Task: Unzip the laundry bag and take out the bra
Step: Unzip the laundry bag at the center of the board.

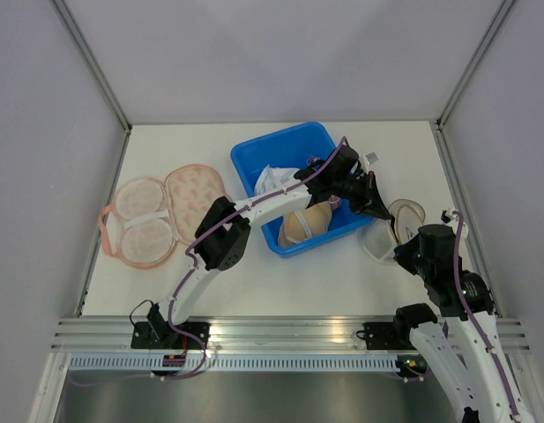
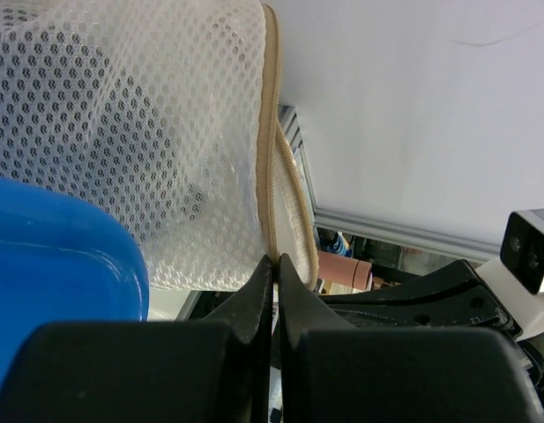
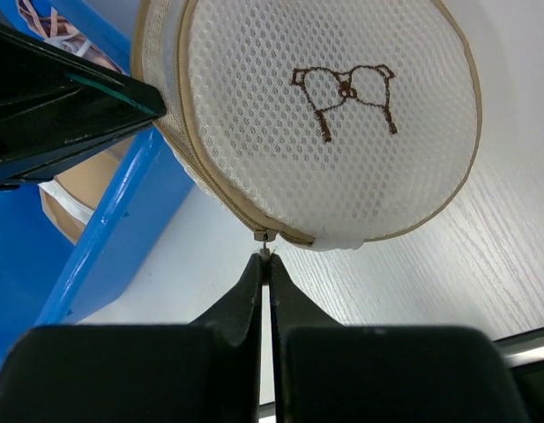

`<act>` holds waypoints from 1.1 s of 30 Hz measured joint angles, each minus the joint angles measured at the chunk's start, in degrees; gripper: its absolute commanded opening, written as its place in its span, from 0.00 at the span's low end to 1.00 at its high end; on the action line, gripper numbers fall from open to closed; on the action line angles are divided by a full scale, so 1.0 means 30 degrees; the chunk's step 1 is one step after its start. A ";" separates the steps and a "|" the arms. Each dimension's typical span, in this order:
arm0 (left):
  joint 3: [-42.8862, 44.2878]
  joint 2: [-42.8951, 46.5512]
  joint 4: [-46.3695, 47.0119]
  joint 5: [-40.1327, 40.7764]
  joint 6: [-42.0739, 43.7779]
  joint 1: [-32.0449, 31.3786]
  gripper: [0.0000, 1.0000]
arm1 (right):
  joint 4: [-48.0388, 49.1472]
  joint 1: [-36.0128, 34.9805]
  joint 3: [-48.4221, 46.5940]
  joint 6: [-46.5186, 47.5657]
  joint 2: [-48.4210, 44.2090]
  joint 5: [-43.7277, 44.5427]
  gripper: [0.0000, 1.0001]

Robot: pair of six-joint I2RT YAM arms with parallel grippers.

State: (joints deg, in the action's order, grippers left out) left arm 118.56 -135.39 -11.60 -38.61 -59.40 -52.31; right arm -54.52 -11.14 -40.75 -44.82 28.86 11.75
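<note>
Since the zip won't run unless the laundry bag [image 3: 342, 141] is braced, both hands are clamped shut on it: R hand [image 3: 264, 257] pinches the zipper pull [image 3: 264, 235] at its near edge, L hand [image 2: 276, 262] nips the tan trim [image 2: 270, 132] on the far side as anchor. Bag rests on the counter [image 3: 430, 264], up against the blue bin [image 3: 104, 220]; bra not visible, prob. inside. Bin wall crowds the zip's path. Pink opened-out case [image 1: 157, 220] lies well apart, far L.

Laundry bag [image 1: 404, 211] on the table [image 1: 280, 282] just right of the bin [image 1: 285, 145], garments [image 1: 298, 229] inside the bin
</note>
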 measured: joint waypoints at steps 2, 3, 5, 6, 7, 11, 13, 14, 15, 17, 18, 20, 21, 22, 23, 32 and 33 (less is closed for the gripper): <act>0.0000 0.0000 0.0007 -0.0262 -0.0066 0.0080 0.02 | 0.0015 0.0000 0.0000 -0.0095 -0.0306 0.0168 0.06; 0.0000 0.0000 0.0015 -0.0321 -0.0080 0.0080 0.02 | -0.0007 0.0000 0.0000 -0.0131 -0.0393 0.0240 0.08; 0.0000 0.0000 0.0087 -0.0401 -0.0109 0.0058 0.02 | -0.0138 0.0000 0.0000 -0.0226 -0.0466 0.0386 0.18; 0.0000 0.0000 0.0146 -0.0452 -0.0117 0.0058 0.02 | -0.0204 0.0000 0.0000 -0.0299 -0.0466 0.0444 0.22; 0.0000 0.0000 0.0372 -0.0466 -0.0117 0.0066 0.02 | -0.0364 0.0000 0.0000 -0.0284 -0.0452 0.0517 0.26; -0.0007 0.0000 0.0831 -0.0525 -0.0124 0.0175 0.02 | -0.0918 0.0000 -0.0335 -0.0066 -0.0036 0.0321 0.35; -0.0007 0.0000 0.0969 -0.0525 -0.0124 0.0204 0.02 | -0.0940 0.0000 -0.1049 0.0168 0.0590 -0.0051 0.38; -0.0007 0.0000 0.1049 -0.0525 -0.0124 0.0204 0.02 | -0.0823 0.0000 -0.1501 0.0342 0.0984 -0.0189 0.41; -0.0007 0.0000 0.1086 -0.0532 -0.0124 0.0189 0.02 | -0.0670 0.0000 -0.1909 0.0488 0.1333 -0.0270 0.43; -0.0015 0.0000 0.1129 -0.0546 -0.0124 0.0138 0.02 | -0.0044 0.0000 -0.2892 0.0860 0.2412 -0.0197 0.45; -0.0036 0.0000 0.1166 -0.0576 -0.0124 0.0109 0.02 | 0.0182 0.0000 -0.3395 0.1064 0.3082 0.0007 0.45; -0.0066 0.0000 0.1195 -0.0641 -0.0124 0.0066 0.02 | 0.0809 0.0000 -0.4204 0.1421 0.4619 0.0474 0.47; -0.0109 0.0000 0.1209 -0.0663 -0.0124 0.0036 0.02 | 0.1115 0.0000 -0.4408 0.1537 0.5224 0.0685 0.48; -0.0153 0.0000 0.1231 -0.0670 -0.0124 0.0015 0.02 | 0.1464 0.0000 -0.4575 0.1654 0.5887 0.0903 0.48; -0.0211 0.0000 0.1253 -0.0670 -0.0124 0.0015 0.02 | 0.1792 0.0000 -0.4597 0.1763 0.6535 0.1122 0.48; -0.0692 0.0000 0.1355 -0.0663 -0.0146 -0.0058 0.02 | 0.3242 0.0000 -0.3883 0.2397 0.8116 0.2514 0.44; -0.0692 0.0000 0.1355 -0.0663 -0.0153 -0.0066 0.02 | 0.3322 0.0000 -0.3832 0.2419 0.8116 0.2637 0.44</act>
State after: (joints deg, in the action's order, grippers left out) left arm 116.49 -135.39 -7.53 -40.60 -59.86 -52.51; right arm -44.56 -11.14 -52.25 -37.56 53.21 19.66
